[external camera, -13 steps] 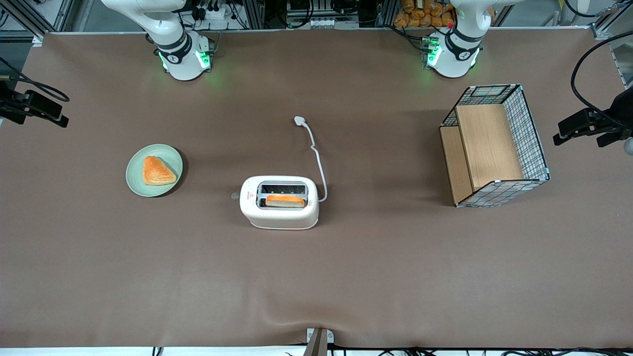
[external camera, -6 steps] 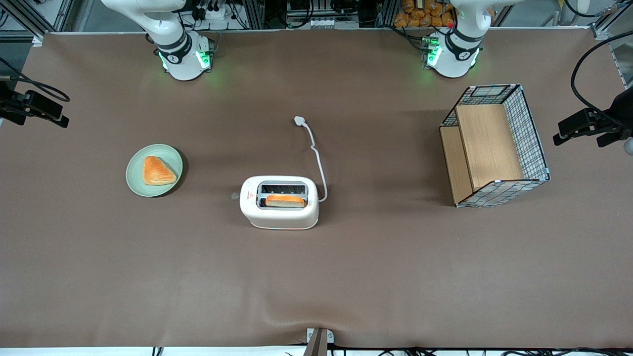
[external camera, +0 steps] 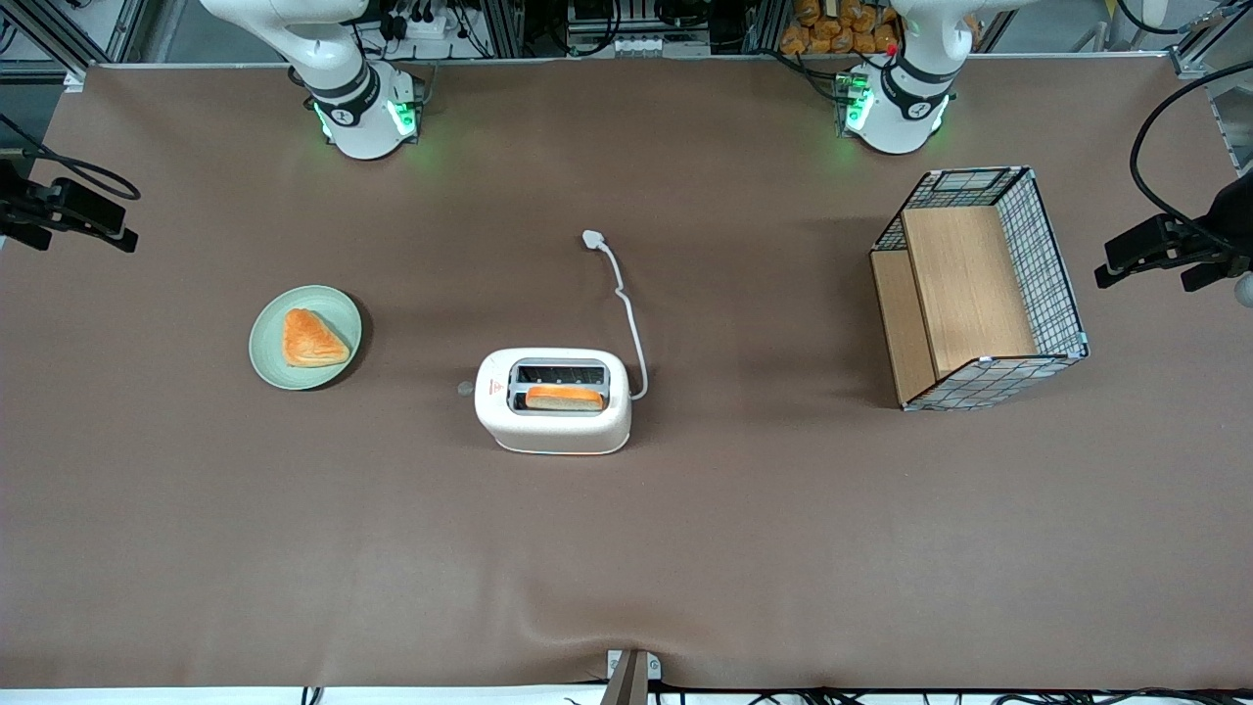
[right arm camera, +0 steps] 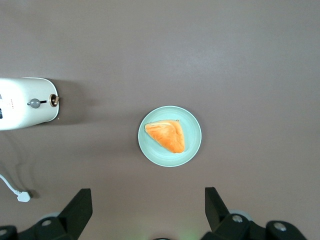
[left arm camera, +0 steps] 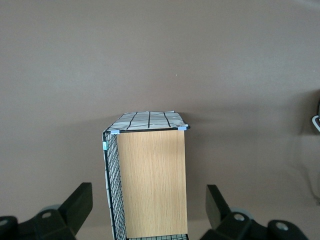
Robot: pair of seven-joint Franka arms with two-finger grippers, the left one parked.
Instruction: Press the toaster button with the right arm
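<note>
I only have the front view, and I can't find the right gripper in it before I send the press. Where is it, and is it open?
Observer: The right wrist view shows the gripper open, up above the table and looking down on the green plate with the pastry.
Operator: Is it close to the toaster?
Observer: No. The toaster sits well off sideways from the plate, and nothing is between the fingers.
Operator: Can you see the button better than I can?
Observer: Yes. The toaster button is a grey knob on a dark slot in the narrow end, with a small brownish knob beside it.
</note>
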